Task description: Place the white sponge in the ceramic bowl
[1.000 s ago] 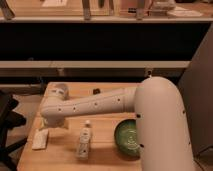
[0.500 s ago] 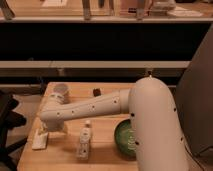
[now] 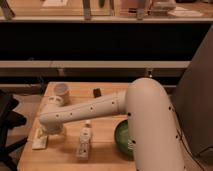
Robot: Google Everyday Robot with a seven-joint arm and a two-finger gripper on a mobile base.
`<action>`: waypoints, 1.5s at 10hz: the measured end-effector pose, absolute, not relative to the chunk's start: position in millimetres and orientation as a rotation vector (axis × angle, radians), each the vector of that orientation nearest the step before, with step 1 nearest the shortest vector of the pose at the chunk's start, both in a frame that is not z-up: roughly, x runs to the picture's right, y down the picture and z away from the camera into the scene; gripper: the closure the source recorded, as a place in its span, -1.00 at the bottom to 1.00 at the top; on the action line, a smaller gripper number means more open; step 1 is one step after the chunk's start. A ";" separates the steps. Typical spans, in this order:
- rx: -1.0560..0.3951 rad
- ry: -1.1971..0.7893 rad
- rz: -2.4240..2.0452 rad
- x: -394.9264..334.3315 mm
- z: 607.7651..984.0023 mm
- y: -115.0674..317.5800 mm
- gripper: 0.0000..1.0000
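Note:
The white sponge [image 3: 40, 139] lies flat near the table's front left corner. The ceramic bowl [image 3: 123, 137], dark green, sits at the front right, partly hidden behind my arm's big white elbow. My arm reaches from the right across the table to the left. My gripper [image 3: 50, 130] hangs at the arm's left end, just right of and above the sponge.
A white bottle with a label [image 3: 85, 142] lies on the wooden table [image 3: 107, 150] between sponge and bowl. A white cup [image 3: 61, 91] stands at the back left and a small dark object [image 3: 97, 92] at the back middle. A dark chair [image 3: 7, 120] is to the left.
The arm's end has swung down and towards the front left, closer to the sponge. The cup now shows more from behind the arm.

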State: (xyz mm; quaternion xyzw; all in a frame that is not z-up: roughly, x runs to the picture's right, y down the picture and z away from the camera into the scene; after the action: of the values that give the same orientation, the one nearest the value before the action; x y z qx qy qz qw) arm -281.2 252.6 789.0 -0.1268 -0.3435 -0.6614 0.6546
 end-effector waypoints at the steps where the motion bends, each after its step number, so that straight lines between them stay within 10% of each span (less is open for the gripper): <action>1: -0.292 -0.781 -1.502 -279.5 789.4 254.6 -0.60; 15: -0.311 -0.790 -1.486 -280.7 790.6 281.1 -0.58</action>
State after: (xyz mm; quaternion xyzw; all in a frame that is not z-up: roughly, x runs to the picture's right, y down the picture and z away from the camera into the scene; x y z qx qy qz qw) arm -280.7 281.1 790.6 -0.1374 -0.3485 -0.6557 0.6556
